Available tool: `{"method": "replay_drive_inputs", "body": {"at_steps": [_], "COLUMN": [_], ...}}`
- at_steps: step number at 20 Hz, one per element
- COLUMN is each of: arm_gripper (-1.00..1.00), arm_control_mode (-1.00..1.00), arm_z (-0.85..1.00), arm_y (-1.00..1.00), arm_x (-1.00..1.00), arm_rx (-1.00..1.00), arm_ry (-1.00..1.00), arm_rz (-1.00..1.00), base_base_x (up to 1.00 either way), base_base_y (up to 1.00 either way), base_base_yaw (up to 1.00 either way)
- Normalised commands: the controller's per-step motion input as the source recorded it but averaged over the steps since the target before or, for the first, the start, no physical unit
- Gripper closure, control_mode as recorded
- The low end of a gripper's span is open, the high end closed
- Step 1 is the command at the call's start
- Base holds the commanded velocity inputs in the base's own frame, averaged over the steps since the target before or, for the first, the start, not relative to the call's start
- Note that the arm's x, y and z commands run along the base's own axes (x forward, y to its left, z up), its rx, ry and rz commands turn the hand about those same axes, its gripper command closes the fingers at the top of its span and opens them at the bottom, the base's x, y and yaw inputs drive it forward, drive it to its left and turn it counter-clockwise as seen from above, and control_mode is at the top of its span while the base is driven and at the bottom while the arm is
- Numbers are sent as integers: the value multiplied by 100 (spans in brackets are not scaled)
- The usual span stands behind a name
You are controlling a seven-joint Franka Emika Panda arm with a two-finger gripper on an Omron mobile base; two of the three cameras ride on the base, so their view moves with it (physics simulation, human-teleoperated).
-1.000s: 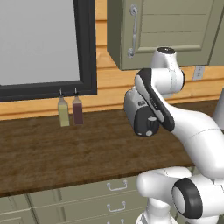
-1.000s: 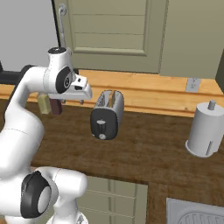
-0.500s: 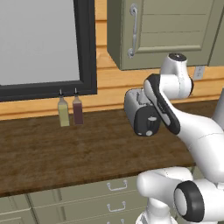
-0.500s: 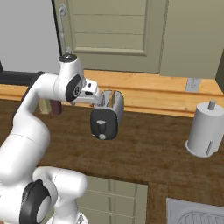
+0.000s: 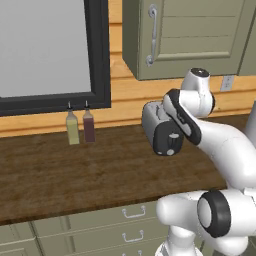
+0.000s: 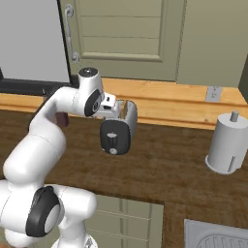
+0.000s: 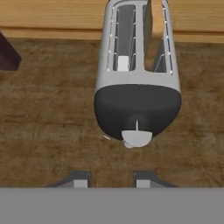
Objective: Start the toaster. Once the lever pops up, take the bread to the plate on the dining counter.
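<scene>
The silver-grey toaster stands on the dark wood counter, its black end panel towards me. The pale lever sits high on that panel. A tan slice of bread stands in the right slot; the left slot holds no bread. My gripper hovers just short of the black end, its fingertips apart with nothing between them. From the base, the toaster sits under my hand, and my forearm partly covers the toaster. The plate and the dining counter are out of view.
Two bottles stand by the back wall left of the toaster. A paper towel roll stands to the right, with a sink corner in front of it. Wall cabinets hang above.
My arm has swung further over towards the toaster, bringing the hand above its near end. The toaster and the bottles have stayed in place.
</scene>
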Motion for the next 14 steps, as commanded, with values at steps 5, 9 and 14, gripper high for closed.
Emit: {"method": "replay_drive_inputs", "body": {"at_steps": [5, 9, 14], "arm_gripper": [100, 100, 100], "arm_control_mode": [-100, -100, -100], "arm_z": [-18, -29, -34], "arm_y": [-26, -35, -8], "arm_x": [32, 33, 20], "arm_rx": [0, 0, 0], "arm_ry": [0, 0, 0], "arm_rz": [1, 3, 1], "base_base_x": [0, 0, 0], "base_base_y": [0, 0, 0], "base_base_yaw": [0, 0, 0]}}
